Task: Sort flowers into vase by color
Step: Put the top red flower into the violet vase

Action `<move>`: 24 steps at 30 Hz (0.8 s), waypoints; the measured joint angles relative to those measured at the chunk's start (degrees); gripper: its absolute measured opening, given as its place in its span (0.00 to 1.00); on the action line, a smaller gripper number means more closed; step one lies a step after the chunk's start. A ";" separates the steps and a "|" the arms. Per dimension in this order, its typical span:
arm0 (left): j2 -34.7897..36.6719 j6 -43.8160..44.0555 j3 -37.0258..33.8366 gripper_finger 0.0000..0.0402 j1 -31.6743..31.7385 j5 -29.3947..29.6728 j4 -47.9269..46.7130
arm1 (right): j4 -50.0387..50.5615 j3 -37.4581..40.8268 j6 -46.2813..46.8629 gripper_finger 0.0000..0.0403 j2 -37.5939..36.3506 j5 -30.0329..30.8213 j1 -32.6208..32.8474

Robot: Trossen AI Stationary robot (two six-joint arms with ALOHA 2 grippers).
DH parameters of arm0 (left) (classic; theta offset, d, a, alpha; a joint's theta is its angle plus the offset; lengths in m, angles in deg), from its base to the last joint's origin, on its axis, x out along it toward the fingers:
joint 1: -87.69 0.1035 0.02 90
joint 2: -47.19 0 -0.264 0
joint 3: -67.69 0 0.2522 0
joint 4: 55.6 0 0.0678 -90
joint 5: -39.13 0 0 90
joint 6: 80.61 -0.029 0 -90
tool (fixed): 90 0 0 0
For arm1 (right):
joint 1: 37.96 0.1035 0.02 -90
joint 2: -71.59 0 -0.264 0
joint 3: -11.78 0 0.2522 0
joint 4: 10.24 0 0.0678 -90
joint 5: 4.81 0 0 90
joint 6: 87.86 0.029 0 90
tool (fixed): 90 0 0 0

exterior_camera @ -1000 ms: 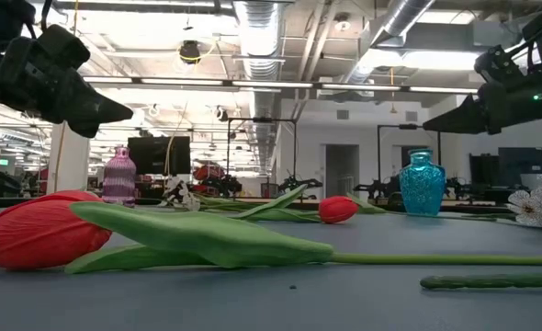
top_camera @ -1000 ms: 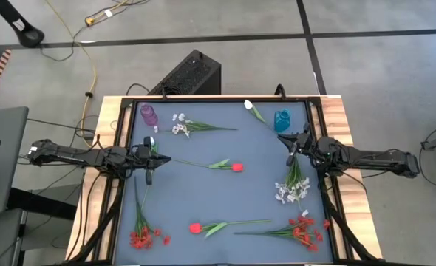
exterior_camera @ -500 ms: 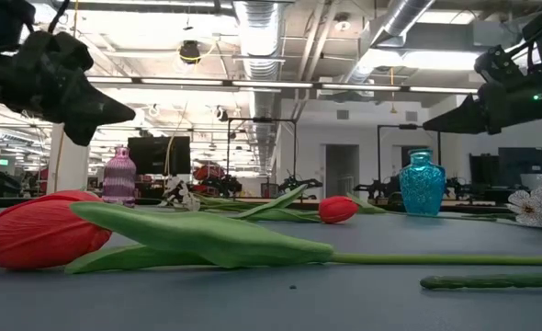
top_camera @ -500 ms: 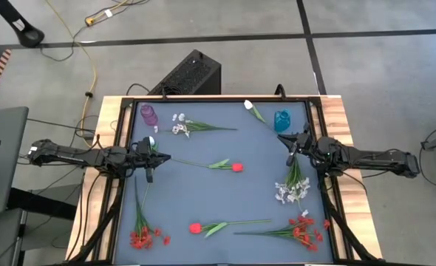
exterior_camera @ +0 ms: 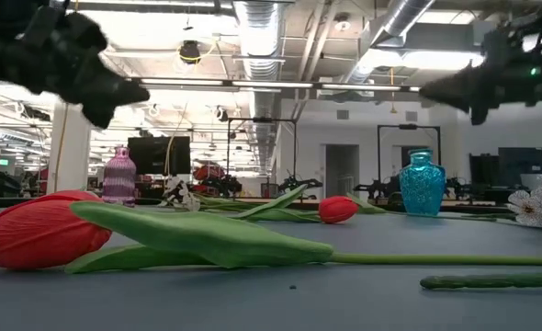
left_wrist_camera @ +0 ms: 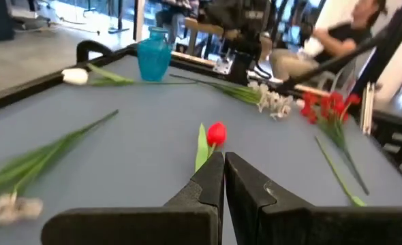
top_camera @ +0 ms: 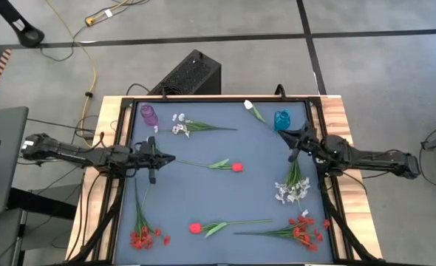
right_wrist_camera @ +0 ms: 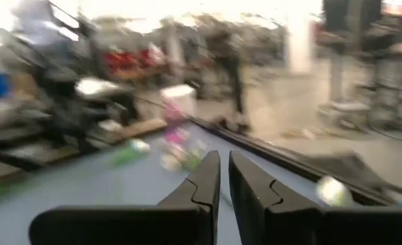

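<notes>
We find no legible text, label, brand, number or sign in any view.

Over the last second the left gripper advanced toward the table's middle, along the stalk of the red artificial tulip. The right gripper shifted slightly toward the blue glass vase.
</notes>
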 joint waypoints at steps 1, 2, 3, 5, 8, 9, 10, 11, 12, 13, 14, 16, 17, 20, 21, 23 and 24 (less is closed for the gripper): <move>-3.34 -1.22 1.80 0.00 0.00 -0.24 0.20 | -0.24 -0.60 -0.03 0.15 0.24 -2.71 -0.01; -6.87 -2.57 3.76 0.00 0.00 -0.44 0.14 | -0.02 -1.14 0.00 0.15 0.47 -5.08 0.00; -10.06 -4.05 5.46 0.00 0.00 -0.73 0.00 | 0.18 -1.54 0.32 0.15 0.95 -7.07 0.23; -16.46 -7.10 8.60 0.00 0.07 -1.99 -1.02 | 0.22 -2.63 1.11 0.15 2.81 -9.30 1.05; -24.53 -10.46 12.89 0.01 0.09 -2.59 -0.15 | 1.06 -5.22 1.44 0.15 6.63 -10.77 3.40; -27.12 -11.58 14.08 0.02 0.18 -2.57 0.00 | 1.59 -6.54 1.52 0.15 8.26 -11.04 4.48; -29.74 -12.38 15.17 0.04 0.24 -2.57 -0.06 | 2.40 -7.88 1.56 0.15 9.97 -11.36 5.71; -32.09 -13.05 16.26 0.05 0.32 -2.59 -0.41 | 3.40 -9.31 1.52 0.15 11.83 -11.43 7.02; -34.21 -13.90 17.28 0.07 0.40 -2.61 -0.58 | 4.61 -10.77 1.50 0.15 13.73 -11.46 8.33; -36.35 -14.60 18.34 0.10 0.45 -2.61 -0.36 | 5.77 -12.12 1.50 0.15 15.52 -11.45 9.68; -38.34 -15.08 19.38 0.13 0.46 -2.47 -0.09 | 6.96 -13.38 1.50 0.15 17.20 -11.41 10.99; -42.00 -16.26 20.94 0.20 0.46 -2.01 -0.18 | 8.46 -15.45 1.48 0.15 20.36 -11.11 13.61; -43.80 -17.16 21.68 0.24 0.46 -1.99 -0.33 | 8.76 -16.18 1.48 0.15 21.61 -10.99 14.74; -48.59 -18.35 23.88 0.36 1.15 -1.19 -0.30 | 8.30 -17.65 1.52 0.15 25.55 -10.91 17.92; -50.16 -18.29 24.52 0.39 1.74 -1.40 -0.02 | 8.33 -17.86 1.88 0.15 26.86 -10.87 18.88; -53.66 -18.61 25.62 0.44 3.26 -3.83 -0.05 | 8.32 -17.95 2.87 0.15 29.69 -10.67 20.72; -55.38 -18.86 26.10 0.46 3.96 -5.18 -0.03 | 8.00 -17.95 3.55 0.15 31.18 -10.57 21.58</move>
